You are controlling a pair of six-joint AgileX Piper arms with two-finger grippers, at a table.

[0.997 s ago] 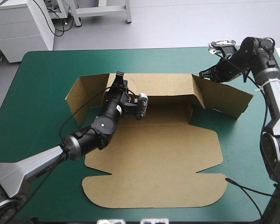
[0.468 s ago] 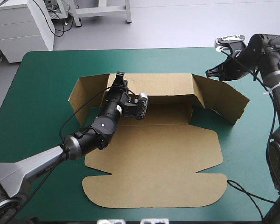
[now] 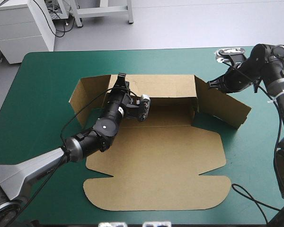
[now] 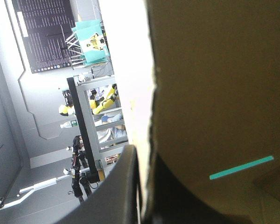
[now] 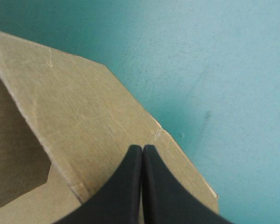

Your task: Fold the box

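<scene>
Nearly closed, left gripper [image 3: 121, 77] pinching box [image 3: 156, 165]

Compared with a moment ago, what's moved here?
The right gripper, fingers shut, shifted along the right flap of the box, and the flap swung slightly inward. The left gripper stays clamped on the back wall.

The box [image 3: 156, 165], a cut sheet of plain brown cardboard, is an even tan with no print, darker where its raised walls lie in shade. The broad bench [image 3: 47, 80] under it is covered in flat teal-green, unpatterned but for faint pale scratches. The left pincer [image 3: 121, 75] and right pincer [image 5: 142, 147] have plain black fingers. A thin teal-green line [image 4: 241, 167] crosses the brown board in the left wrist view.
</scene>
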